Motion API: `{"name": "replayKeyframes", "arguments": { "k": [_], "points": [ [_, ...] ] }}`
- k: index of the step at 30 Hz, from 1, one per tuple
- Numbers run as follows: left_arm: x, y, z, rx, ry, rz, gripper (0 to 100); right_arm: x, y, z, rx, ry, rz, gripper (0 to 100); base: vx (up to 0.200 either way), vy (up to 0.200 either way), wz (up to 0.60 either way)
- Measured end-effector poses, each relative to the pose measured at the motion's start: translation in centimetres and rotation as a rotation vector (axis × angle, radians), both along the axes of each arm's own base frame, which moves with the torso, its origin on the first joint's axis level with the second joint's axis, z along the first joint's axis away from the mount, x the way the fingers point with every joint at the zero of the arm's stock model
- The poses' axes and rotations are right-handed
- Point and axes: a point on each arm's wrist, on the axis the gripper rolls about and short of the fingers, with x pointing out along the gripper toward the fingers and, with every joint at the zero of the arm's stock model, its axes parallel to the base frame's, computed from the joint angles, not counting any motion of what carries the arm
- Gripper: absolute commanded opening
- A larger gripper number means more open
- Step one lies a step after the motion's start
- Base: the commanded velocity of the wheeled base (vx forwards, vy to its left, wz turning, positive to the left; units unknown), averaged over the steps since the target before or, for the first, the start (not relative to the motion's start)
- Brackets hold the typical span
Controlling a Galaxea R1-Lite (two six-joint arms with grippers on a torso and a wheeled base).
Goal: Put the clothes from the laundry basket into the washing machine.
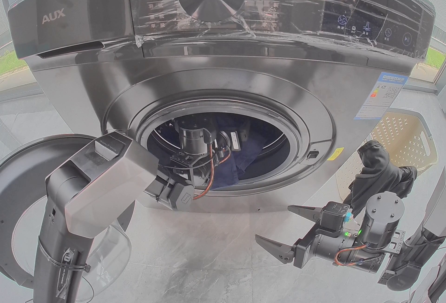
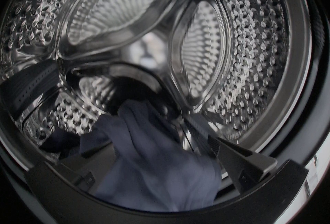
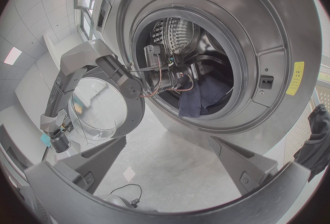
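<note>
The left pincer (image 2: 161, 147) stood jaws apart inside the drum (image 2: 247, 46), with the blue garment (image 2: 151, 173) draped between them; withdrawing could snag it and drag it out. The right pincer (image 1: 272, 223) gaped empty.

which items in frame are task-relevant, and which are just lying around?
Job:
washing machine
its open door
navy cloth in the drum
dark garment draped on the laundry basket
left gripper, open inside the drum
right gripper, open over the floor

Lying about:
loose cable on the floor
small white square near it
label on the machine front
</note>
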Motion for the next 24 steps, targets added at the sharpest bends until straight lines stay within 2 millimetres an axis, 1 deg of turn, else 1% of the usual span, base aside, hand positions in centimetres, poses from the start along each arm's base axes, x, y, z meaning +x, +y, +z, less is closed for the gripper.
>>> {"name": "replayKeyframes", "arguments": {
  "k": [6, 11, 15, 19, 24],
  "points": [
    [-2.4, -0.5, -2.4, 0.093, 0.111, -0.067, 100, 0.0, 0.0, 0.0, 0.0, -0.001, 0.0, 100, 0.0, 0.0, 0.0],
    [-3.1, -0.5, -3.8, 0.135, 0.152, -0.094, 100, 0.1, 0.1, 0.1, 0.005, -0.005, 0.0, 100, 0.0, 0.0, 0.0],
    [-2.9, -0.2, -4.5, 0.151, 0.161, -0.086, 100, 0.1, 0.1, 0.1, 0.007, -0.007, 0.0, 100, 0.0, 0.0, 0.0],
    [-2.2, 0.3, -4.2, 0.143, 0.149, -0.069, 100, 0.1, 0.1, 0.1, 0.006, -0.006, 0.0, 100, 0.0, 0.0, 0.0],
    [-1.4, 1.0, -2.3, 0.113, 0.104, -0.039, 100, 0.1, 0.1, 0.1, 0.006, -0.006, 0.0, 100, 0.0, 0.0, 0.0]
  ]
}}
